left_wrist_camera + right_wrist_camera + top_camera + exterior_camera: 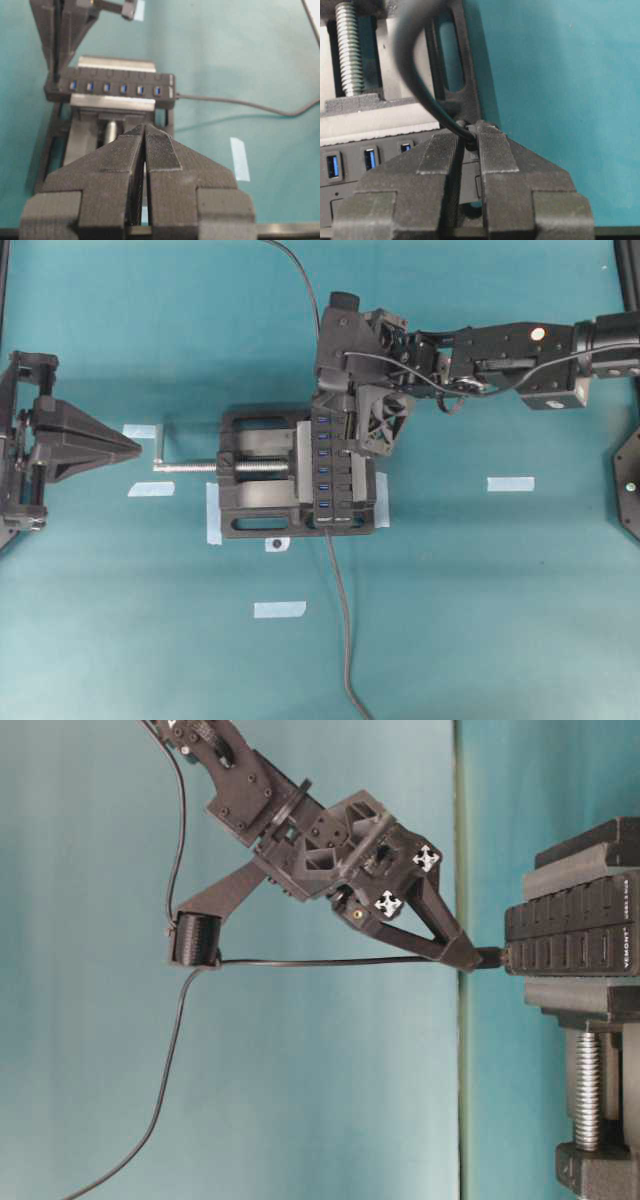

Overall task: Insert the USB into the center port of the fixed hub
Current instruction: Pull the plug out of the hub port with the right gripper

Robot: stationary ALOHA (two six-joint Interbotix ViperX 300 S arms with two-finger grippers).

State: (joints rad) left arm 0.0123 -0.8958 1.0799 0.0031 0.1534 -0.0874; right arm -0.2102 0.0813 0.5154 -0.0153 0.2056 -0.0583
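Your right gripper (468, 145) was clenched on the USB (468, 141), its pads pinching the cable right behind the small black plug. The tip sat against the far end of the fixed hub (333, 472), which was clamped upright in the black vise (262, 473) with its row of blue sockets running near to far. In the table-level view the plug (489, 957) touched or nearly touched the hub's face; you could not tell whether it had entered any socket.

The center port (326, 468) lay nearer along the row than your gripper, so the plug appeared lined up with an end socket, not the middle one. Pushing from there would likely have seated it in the wrong port, or jammed it against the plastic between sockets.

The grip was on the thin cable as much as on the plug, so a firm push could have let the plug tilt or slip back between the pads. The cable arched up over the wrist and could have dragged the plug off line.

Your left gripper (145, 150) was pressed shut on nothing, well off to the left of the vise.
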